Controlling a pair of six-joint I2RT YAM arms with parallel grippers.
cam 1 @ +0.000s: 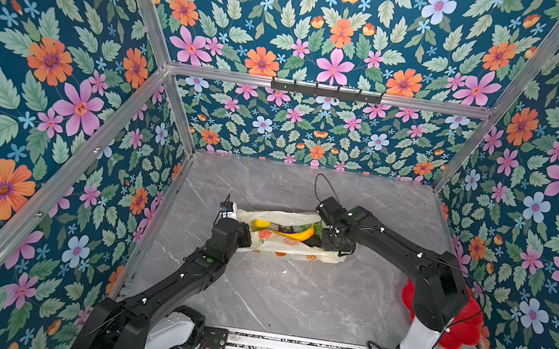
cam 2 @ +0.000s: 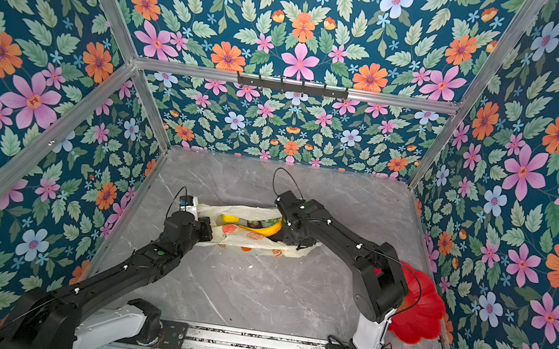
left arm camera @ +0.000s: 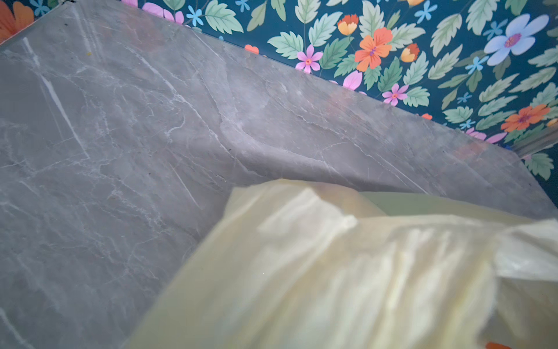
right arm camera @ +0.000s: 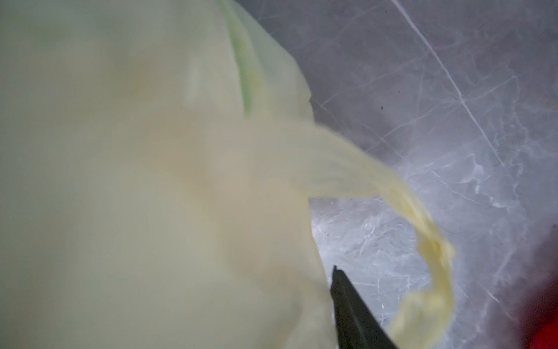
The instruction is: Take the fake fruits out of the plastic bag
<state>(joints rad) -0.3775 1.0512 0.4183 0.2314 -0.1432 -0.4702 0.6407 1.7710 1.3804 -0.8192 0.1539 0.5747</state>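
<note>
Plastic bag point(cam 1: 297, 249), thin, pale yellow and printed with orange slices, lies stretched left to right in the middle of the grey marbled surface point(cam 1: 289, 297). Its mouth gapes upward in both top views, and every fruit that shows is inside it. The 2 black arms reach from the near rail to opposite ends of the bag. A red flower-shaped dish point(cam 2: 425, 309) sits at the right edge of the surface, well apart from the bag and partly hidden behind the right arm.

The left hand point(cam 1: 244, 241) is closed tight on the bag's left end, where the film bunches into it. The right hand point(cam 1: 329, 243) is at the bag's right end, astride the film's edge, with one finger outside the bag. Film covers most of its wrist view and only 1 dark finger point(right arm camera: 353, 320) shows, so whether it holds anything cannot be told, but it is partly open and closing. A loop handle point(right arm camera: 437, 247) trails onto the surface just beside that hand.

Inside, the yellow banana point(cam 1: 301, 234) is the largest fruit and curves near the right hand. A lemon point(cam 1: 261, 223) lies toward the left end. A dark round fruit point(cam 1: 285, 228) sits between them, and a bit of green fruit point(cam 1: 318, 228) shows at the right hand.
</note>
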